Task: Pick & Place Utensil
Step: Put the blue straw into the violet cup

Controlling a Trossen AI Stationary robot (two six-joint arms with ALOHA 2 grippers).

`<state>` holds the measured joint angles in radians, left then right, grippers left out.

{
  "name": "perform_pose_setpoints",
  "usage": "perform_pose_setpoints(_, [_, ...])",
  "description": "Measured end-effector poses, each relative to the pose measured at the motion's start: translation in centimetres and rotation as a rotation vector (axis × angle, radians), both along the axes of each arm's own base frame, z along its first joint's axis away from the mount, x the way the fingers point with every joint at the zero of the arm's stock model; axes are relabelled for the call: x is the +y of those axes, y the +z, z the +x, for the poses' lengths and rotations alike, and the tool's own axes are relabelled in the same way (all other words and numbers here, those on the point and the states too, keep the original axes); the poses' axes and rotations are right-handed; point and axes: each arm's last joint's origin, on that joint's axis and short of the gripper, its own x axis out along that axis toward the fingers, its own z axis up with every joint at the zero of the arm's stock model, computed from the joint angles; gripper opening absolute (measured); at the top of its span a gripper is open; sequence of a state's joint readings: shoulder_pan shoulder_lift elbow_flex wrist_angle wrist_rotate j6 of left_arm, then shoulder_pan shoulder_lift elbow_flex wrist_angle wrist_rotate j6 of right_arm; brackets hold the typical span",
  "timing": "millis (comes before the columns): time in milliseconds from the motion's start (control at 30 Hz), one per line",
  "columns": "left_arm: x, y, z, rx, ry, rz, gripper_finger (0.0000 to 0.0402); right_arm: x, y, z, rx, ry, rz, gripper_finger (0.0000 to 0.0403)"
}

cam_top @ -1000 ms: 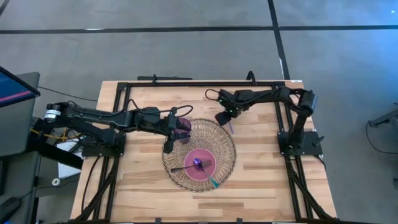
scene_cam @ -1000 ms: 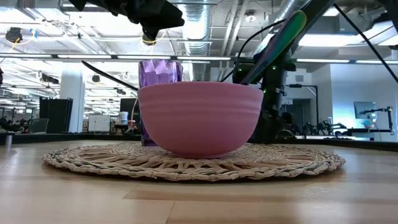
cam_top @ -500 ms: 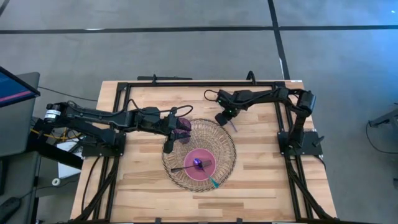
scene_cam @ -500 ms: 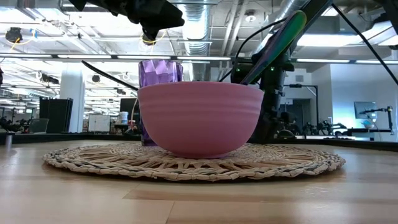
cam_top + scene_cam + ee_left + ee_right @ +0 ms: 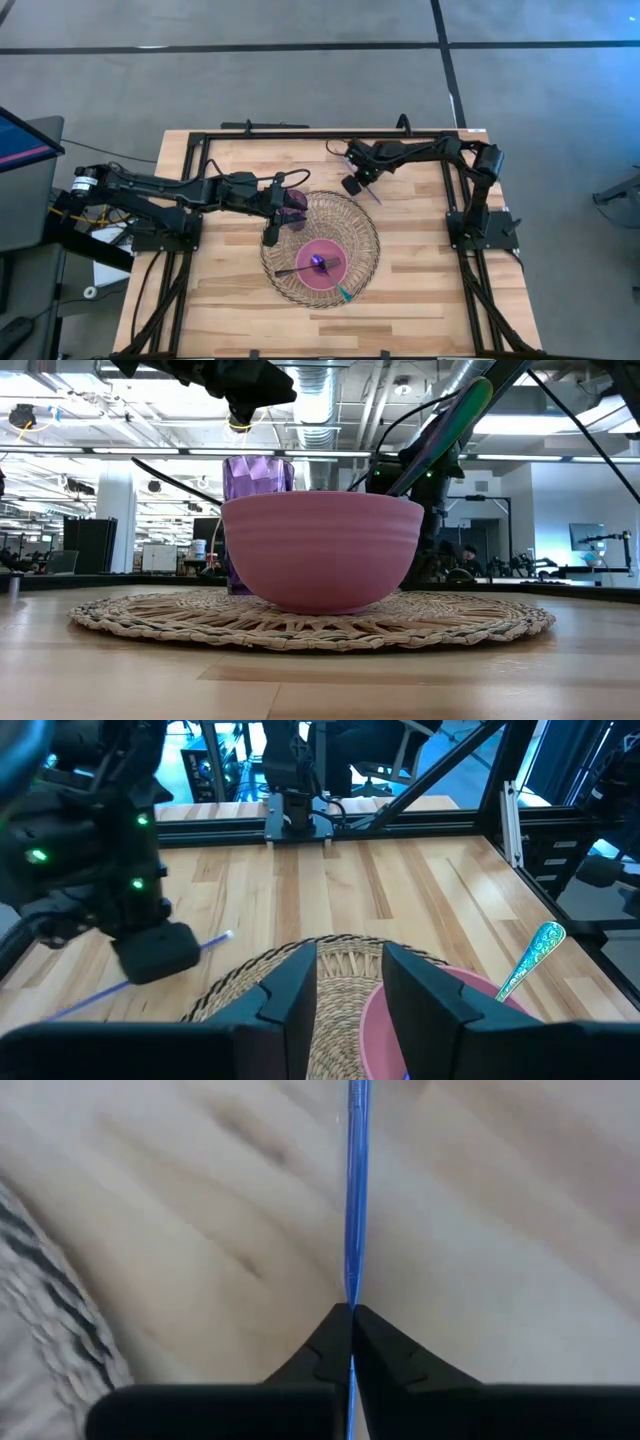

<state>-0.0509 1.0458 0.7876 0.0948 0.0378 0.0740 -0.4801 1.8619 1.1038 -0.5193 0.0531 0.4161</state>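
Utensil with a thin blue handle is pinched between the right end effector fingertips, which are clenched on it, the handle running straight out past the tips over bare wood. From above, the right end effector hangs over the wooden surface toward its far edge, just beyond the rim of the round woven straw mat, and the blue utensil shows only as a short sliver slanting out beside it. The left wrist view gives what the overhead one does not: the blue handle poking out from under the right end effector low over the boards, just off the mat's edge. The left end effector is at the mat's left-hand rim beside a purple faceted tumbler, its fingers parted and holding nothing. A pink bowl sits mid-mat with a dark utensil across it and a teal patterned-handle utensil leaning out toward the near edge. The level view shows the bowl fronting the tumbler, the teal handle rising steeply; the blue utensil is hidden there.
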Motion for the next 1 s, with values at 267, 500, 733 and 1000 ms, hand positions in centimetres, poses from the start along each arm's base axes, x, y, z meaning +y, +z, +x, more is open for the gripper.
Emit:
perform_pose_setpoints(267, [0.0,0.0,0.0,0.001,0.0,0.0,0.0118,0.3,0.6,1.0,-0.057,0.053,-0.041,0.0001])
perform_pose_setpoints(500, [0.0,0.0,0.0,0.001,0.0,0.0,0.0118,0.9,1.7,1.5,-0.107,0.098,-0.077,0.0001])
perform_pose_setpoints(733, [0.0,0.0,0.0,0.002,0.002,0.0,0.0118,2.0,5.5,1.4,-0.221,0.141,-0.156,0.0001])
perform_pose_setpoints(1000, [0.2,0.0,0.0,0.001,0.03,0.004,0.0118,5.5,10.3,0.9,-0.295,0.214,-0.33,0.0001])
